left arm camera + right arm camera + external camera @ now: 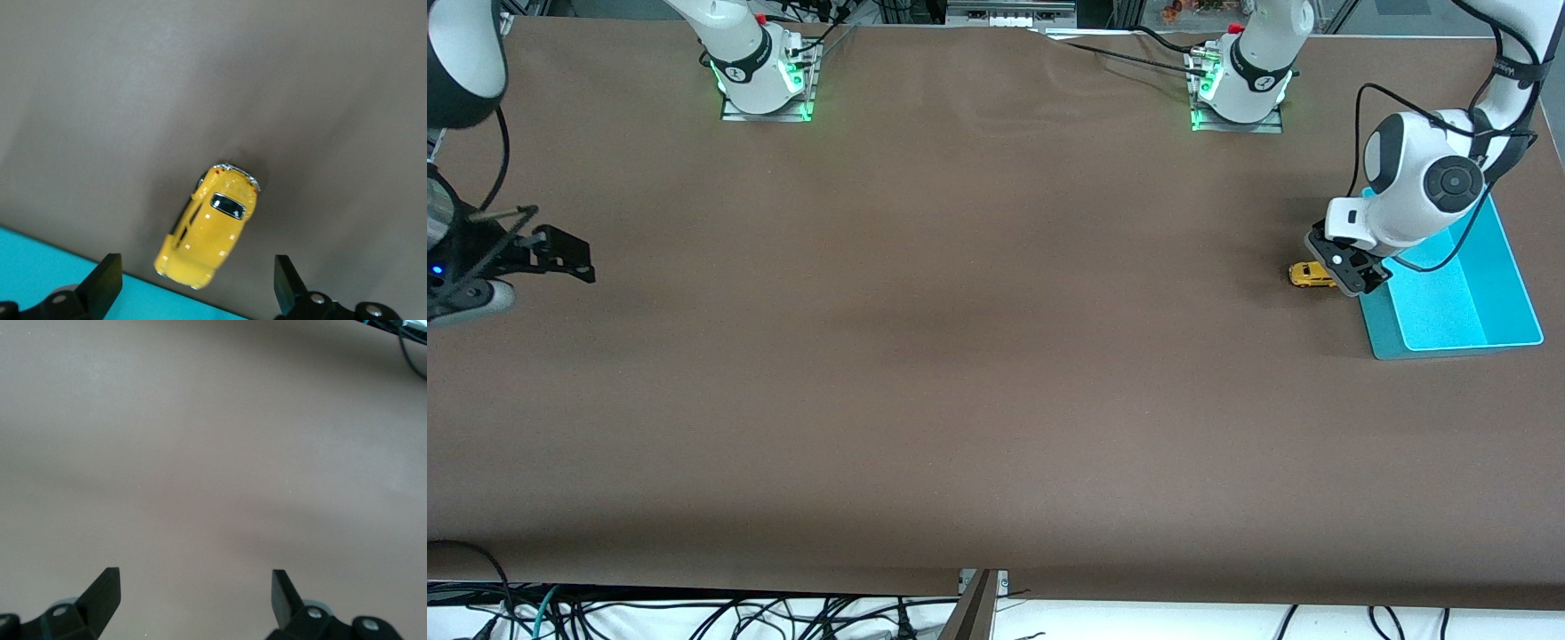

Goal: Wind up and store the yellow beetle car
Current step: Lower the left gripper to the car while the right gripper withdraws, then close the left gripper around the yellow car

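Observation:
The yellow beetle car (pixel 1310 275) sits on the brown table right beside the teal bin (pixel 1449 307), on the side toward the right arm's end. In the left wrist view the car (pixel 210 227) lies below and between the fingers, its one end next to the bin's edge (pixel 40 277). My left gripper (pixel 1352 269) hangs just above the car and the bin's edge, open and empty (pixel 197 273). My right gripper (pixel 565 256) waits, open and empty, over bare table at the right arm's end (pixel 193 587).
The two arm bases (pixel 765 84) (pixel 1240 89) stand along the table's edge farthest from the front camera. Cables hang under the near edge (pixel 783 613). The brown table cover (pixel 978 356) spans the middle.

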Robot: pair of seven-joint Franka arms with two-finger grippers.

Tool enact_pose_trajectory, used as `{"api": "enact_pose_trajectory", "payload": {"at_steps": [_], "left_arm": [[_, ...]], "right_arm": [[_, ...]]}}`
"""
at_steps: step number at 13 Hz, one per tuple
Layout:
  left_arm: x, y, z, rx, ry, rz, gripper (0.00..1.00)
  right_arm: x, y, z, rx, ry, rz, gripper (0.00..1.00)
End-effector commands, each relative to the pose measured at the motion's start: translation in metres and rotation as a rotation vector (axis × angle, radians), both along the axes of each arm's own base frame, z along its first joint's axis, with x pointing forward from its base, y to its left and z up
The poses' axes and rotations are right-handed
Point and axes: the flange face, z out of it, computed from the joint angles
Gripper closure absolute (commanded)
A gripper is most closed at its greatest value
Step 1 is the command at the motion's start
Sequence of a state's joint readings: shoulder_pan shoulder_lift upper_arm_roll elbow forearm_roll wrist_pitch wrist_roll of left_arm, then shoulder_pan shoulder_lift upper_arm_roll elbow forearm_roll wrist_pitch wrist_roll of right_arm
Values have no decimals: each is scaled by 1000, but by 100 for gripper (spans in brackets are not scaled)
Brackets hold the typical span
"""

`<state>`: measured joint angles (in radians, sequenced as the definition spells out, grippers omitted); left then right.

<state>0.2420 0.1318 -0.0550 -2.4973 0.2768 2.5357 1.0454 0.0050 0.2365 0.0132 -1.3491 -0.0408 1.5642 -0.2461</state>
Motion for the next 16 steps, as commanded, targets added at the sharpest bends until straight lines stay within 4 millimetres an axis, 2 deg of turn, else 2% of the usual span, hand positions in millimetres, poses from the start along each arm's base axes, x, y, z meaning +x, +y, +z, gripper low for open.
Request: {"api": "enact_pose_trajectory", "payload": {"at_steps": [1, 4, 7, 8, 9, 10, 13, 16], "left_arm": [[6, 0, -12, -5, -30, -241, 0], [0, 2, -38, -28, -9, -322, 0], [-17, 7, -50, -42, 24, -303, 1], [-17, 9, -50, -42, 25, -306, 10], [-16, 8, -49, -41, 23, -309, 57], [-14, 8, -47, -38, 16, -305, 100], [-9, 6, -38, -31, -2, -329, 100], [6, -9, -14, -19, -45, -408, 100]], "right_arm": [[-21, -18, 10, -16, -2, -43, 0], [-30, -19, 6, -18, 12, -59, 0], [-38, -20, 2, -24, 32, -171, 0], [-36, -20, -2, -23, 38, -170, 0], [-35, -18, 2, -23, 30, -167, 0], [-34, -15, -1, -23, 35, -162, 0], [-33, -15, -2, -22, 34, -159, 0], [-33, -16, -3, -22, 34, -159, 0]]}}
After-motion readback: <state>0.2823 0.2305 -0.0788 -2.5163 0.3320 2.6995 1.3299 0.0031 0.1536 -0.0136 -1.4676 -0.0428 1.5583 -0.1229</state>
